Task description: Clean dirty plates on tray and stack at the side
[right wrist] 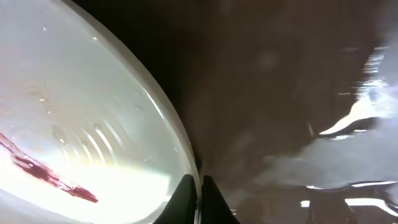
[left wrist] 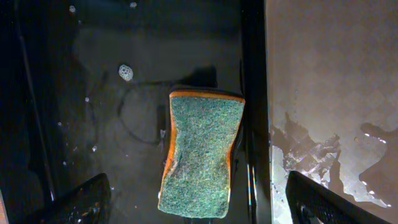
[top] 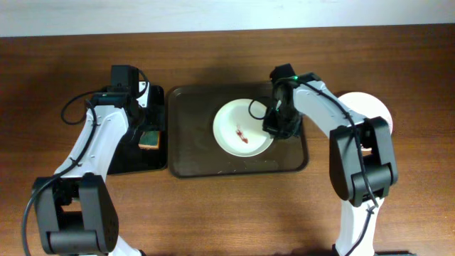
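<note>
My right claw gripped the three o'clock rim of the round white sauce-smeared plate on the dark brown rectangular tray; my left claw hung apart. Such a thin pinch could slip if I lifted.

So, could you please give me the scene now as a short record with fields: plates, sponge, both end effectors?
tray: dark brown, holds one plate
smeared plate: white, red smear, on the tray
side plate: white, right of the tray, partly hidden
sponge: green face up, in the black tray
left end effector: open, above the sponge
right end effector: shut on the smeared plate's rim
</note>
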### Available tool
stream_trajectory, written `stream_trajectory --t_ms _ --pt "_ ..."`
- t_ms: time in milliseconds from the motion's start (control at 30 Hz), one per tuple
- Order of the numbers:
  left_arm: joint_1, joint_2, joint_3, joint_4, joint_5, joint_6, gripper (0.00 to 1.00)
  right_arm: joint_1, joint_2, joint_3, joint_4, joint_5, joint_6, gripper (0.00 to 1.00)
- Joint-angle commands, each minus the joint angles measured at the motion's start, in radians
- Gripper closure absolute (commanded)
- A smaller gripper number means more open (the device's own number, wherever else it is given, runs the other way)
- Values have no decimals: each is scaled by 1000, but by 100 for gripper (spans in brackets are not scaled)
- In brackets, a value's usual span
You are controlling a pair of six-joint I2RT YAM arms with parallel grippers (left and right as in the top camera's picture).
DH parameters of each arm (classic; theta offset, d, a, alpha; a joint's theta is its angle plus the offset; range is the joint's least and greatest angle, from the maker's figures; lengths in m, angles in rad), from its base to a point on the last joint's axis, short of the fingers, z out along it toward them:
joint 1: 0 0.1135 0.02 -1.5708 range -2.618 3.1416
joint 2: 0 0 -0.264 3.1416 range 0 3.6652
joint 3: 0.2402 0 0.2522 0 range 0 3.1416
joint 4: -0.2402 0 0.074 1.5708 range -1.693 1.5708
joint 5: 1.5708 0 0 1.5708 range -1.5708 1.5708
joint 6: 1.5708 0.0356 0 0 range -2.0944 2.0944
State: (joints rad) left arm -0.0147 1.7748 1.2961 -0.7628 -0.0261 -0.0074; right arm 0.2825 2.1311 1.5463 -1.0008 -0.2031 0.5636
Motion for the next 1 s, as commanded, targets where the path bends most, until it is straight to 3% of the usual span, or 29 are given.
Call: stream_trajectory --t_ms 0,967 --pt "-5 -7 -1 -1 12 1 12 39 13 -5 13 13 -5 96" --pt "-5 -6 -282 362 11 1 34 51 13 -5 6 13 -6 96"
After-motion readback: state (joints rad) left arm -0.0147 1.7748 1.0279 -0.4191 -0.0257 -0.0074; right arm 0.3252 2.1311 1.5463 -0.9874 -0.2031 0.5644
